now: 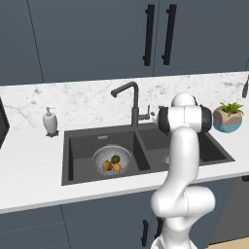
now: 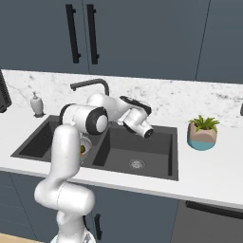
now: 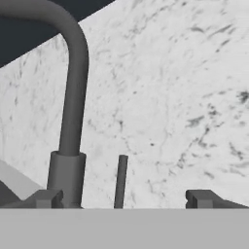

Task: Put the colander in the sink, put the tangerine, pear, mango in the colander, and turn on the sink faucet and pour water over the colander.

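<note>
Hovering at the faucet (image 3: 68, 121), our gripper (image 3: 121, 198) stands spread wide and empty, the lever (image 3: 120, 181) between its fingertips. We see the colander (image 1: 112, 160) in the sink's (image 1: 78, 146) left basin, holding the fruit.

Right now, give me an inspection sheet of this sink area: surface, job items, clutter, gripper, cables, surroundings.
Surface: white counter around a dark double-basin sink.
Job's things: colander sits in the left basin with the tangerine, pear and mango inside. Sink faucet stands behind the divider, spout over the left basin; no water stream seen.
Clutter: white soap dispenser at back left, potted plant on the right.
Gripper: gripper open, holding nothing, close to the faucet's lever, which stands between its fingertips.
Cables: nothing seen.
Surroundings: marble backsplash, dark cabinets above.
</note>
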